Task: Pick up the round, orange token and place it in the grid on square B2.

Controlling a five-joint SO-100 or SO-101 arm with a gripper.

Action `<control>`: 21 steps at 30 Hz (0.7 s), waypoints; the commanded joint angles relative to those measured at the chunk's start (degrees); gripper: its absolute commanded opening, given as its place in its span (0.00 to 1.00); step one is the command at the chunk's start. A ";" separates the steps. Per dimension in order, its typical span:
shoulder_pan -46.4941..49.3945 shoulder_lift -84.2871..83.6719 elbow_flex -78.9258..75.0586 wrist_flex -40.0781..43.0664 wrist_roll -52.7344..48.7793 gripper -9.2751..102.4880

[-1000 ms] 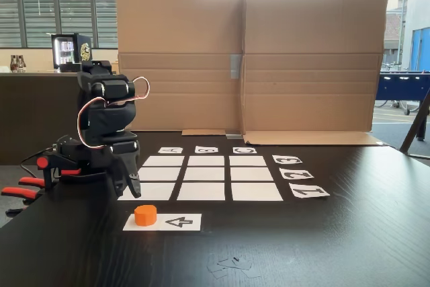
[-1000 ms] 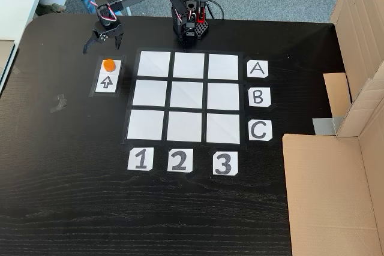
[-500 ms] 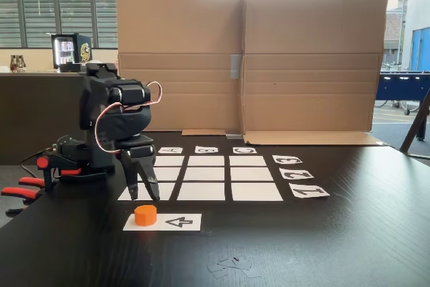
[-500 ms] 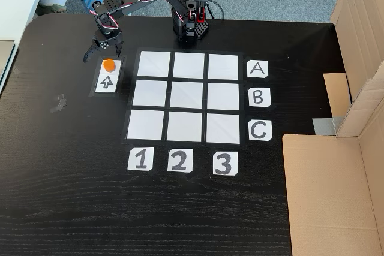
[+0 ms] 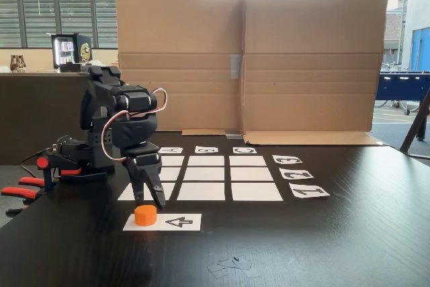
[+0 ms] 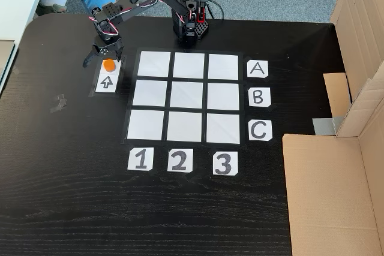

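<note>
Token-placing scene on a dark table [image 6: 72,208], viewed from above and from the front. A cardboard screen [image 5: 248,58] stands along the table's far edge in the front view. The grid [image 6: 188,96], nine white paper rectangles, fills the table's middle in the top view, with square B2 [image 6: 187,95] blank at its centre. From B2, letter cards sit toward 3 o'clock, number cards toward 6 o'clock, and the black arm's base [image 6: 189,23] toward 12 o'clock. A white strip with an arrow [image 6: 107,77] lies toward 9 o'clock. The token [image 6: 108,64], a small orange puck, rests on that strip's 12 o'clock end. The gripper [image 6: 102,57] hovers just above it, jaws spread apart, holding nothing. The token looks light, rigid and smooth-sided; pinching its curved wall across the middle seems safest, since an off-centre squeeze might squirt it sideways.
</note>
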 commanded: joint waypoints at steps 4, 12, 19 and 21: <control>-0.35 -0.53 -2.37 -1.41 0.70 0.60; -0.09 -1.93 -2.99 -2.20 1.41 0.31; 0.09 -2.64 -3.16 -2.90 1.41 0.08; 0.09 -2.72 -3.16 -2.99 1.41 0.08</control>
